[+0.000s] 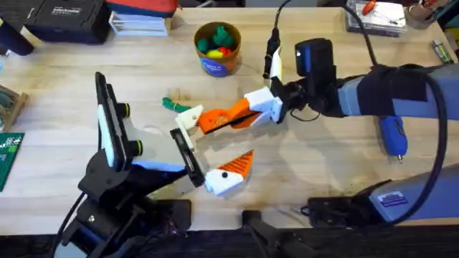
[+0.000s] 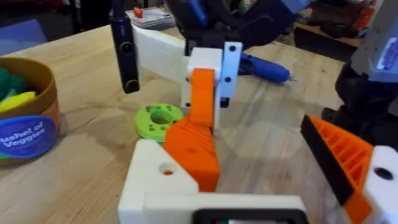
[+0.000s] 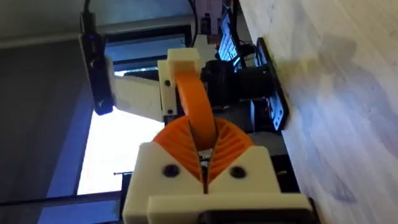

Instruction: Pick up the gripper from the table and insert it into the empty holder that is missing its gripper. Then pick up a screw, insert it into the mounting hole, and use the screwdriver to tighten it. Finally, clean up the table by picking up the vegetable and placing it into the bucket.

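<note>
Horizontally, right claw point(image 1: 247, 115) pinching gripper point(image 1: 219, 120)

The right arm reached in from the right across the middle, its wrist turned sideways, and its pincer point(image 1: 244, 118) was closed with the orange pads point(image 3: 199, 146) pressed together. The left arm rose from the lower left, its pincer point(image 1: 208, 161) spread wide.

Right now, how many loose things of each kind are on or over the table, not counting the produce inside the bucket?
Spare gripper: 1
Screwdriver: 1
Loose vegetable: 1
Bucket: 1
Lime-green disc: 1
Total: 5
</note>
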